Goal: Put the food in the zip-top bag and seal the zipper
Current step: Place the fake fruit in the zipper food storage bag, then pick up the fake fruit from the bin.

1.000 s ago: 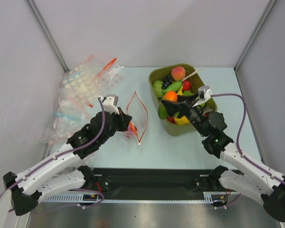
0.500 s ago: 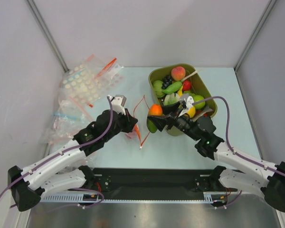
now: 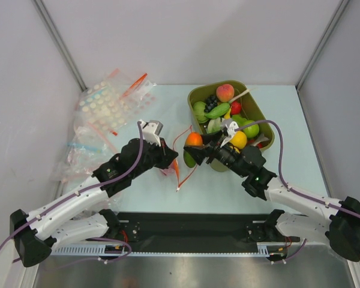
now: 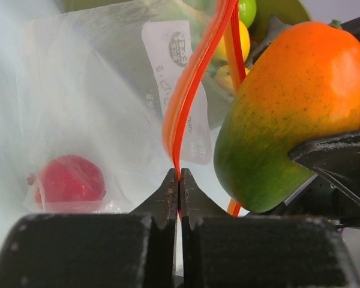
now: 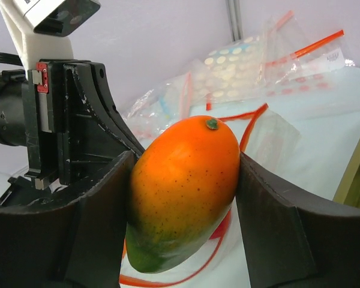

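The zip-top bag (image 4: 96, 102) is sitting mid-table left of the green tub (image 3: 261, 117), left gripper (image 4: 179, 180) pinching its zipper (image 4: 192, 90), right gripper (image 3: 195, 149) squeezing an orange-green toy mango (image 5: 183, 180) just beside its mouth.

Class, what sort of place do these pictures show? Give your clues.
Probably a robot test bench: left arm and right arm bolted to a table, plain walls, toy fruit in a tub.

Bright even light; soft shadows; sharp frames.
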Motion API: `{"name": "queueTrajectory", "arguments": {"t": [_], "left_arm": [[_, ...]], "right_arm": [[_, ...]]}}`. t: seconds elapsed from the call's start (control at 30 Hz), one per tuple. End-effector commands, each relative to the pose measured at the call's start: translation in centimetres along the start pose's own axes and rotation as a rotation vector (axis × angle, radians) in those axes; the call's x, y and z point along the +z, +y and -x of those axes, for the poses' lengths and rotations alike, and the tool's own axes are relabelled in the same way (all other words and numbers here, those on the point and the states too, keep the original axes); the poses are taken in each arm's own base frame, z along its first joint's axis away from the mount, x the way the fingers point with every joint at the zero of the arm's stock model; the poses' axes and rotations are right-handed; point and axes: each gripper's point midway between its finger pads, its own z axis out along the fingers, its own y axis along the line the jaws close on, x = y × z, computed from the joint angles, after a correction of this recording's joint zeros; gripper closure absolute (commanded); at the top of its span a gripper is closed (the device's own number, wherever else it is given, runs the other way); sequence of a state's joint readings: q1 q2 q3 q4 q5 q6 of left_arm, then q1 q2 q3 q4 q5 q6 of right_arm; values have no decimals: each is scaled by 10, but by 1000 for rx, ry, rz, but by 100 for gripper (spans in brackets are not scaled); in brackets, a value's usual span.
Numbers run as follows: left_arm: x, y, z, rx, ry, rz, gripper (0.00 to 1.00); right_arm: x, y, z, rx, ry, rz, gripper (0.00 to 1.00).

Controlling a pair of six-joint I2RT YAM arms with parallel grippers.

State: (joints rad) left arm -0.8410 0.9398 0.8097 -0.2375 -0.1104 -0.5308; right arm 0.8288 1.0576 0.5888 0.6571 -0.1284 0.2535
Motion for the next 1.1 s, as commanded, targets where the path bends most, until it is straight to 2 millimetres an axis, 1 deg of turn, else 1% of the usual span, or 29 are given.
{"name": "queueTrajectory", "arguments": {"t": [0.0,0.03,0.13,0.17,0.23,0.27,0.33,0.37,0.4,0.47,0.5,0.57,0.73,0.77,0.8,0.83,0.87,0.93,0.97,1.03,1.07], "left_arm": [[-6,-22,22,13,-64,-100,100],[-7,-24,21,12,-60,-115,100],[-10,-31,23,6,-67,-153,100],[-11,-31,23,3,-69,-155,100],[-12,-31,24,-2,-73,-154,100],[-13,-27,25,-8,-79,-131,100],[-14,-25,26,-18,-82,-116,100],[-14,-23,26,-18,-83,-110,100],[-14,-24,27,-23,-86,-111,100],[-15,-24,27,-25,-87,-112,100],[-15,-24,28,-26,-89,-108,100],[-15,-21,27,-28,-87,-97,100],[-16,-18,29,-35,-95,-77,100],[-16,-18,30,-36,-99,-76,100],[-16,-17,30,-36,-101,-73,100],[-16,-15,32,-37,-112,-58,100],[-16,-13,32,-43,-119,-52,100],[-16,-11,38,-52,-151,-40,100],[-15,-9,39,-53,-158,-28,100],[-15,-8,44,-76,-179,-16,100],[-15,-9,49,-84,-190,-14,99]], "right_arm": [[4,1,18,-8,-85,-11,76],[5,1,17,-6,-85,-12,76],[7,0,15,-2,-84,-19,70],[8,-1,14,-3,-82,-23,67],[10,-2,10,-4,-72,-27,64],[10,-3,8,-4,-67,-31,61],[12,-3,5,-3,-59,-32,56],[12,-4,5,-2,-56,-34,47],[13,-4,2,-2,-51,-36,41],[13,-3,2,-1,-46,-36,24],[13,-3,2,-5,-46,-36,22],[13,-4,2,-6,-44,-40,19],[10,-4,9,-13,-60,-51,17],[9,-5,8,-15,-55,-58,17],[8,-7,13,-17,-68,-75,17],[7,-9,13,-23,-67,-83,17],[5,-21,15,-23,-72,-154,18],[0,-28,23,-28,-88,-206,18],[-4,-33,22,-30,-81,-232,19],[-12,-47,32,-30,-110,-315,20],[-17,-57,33,-17,-115,-370,22]]}}
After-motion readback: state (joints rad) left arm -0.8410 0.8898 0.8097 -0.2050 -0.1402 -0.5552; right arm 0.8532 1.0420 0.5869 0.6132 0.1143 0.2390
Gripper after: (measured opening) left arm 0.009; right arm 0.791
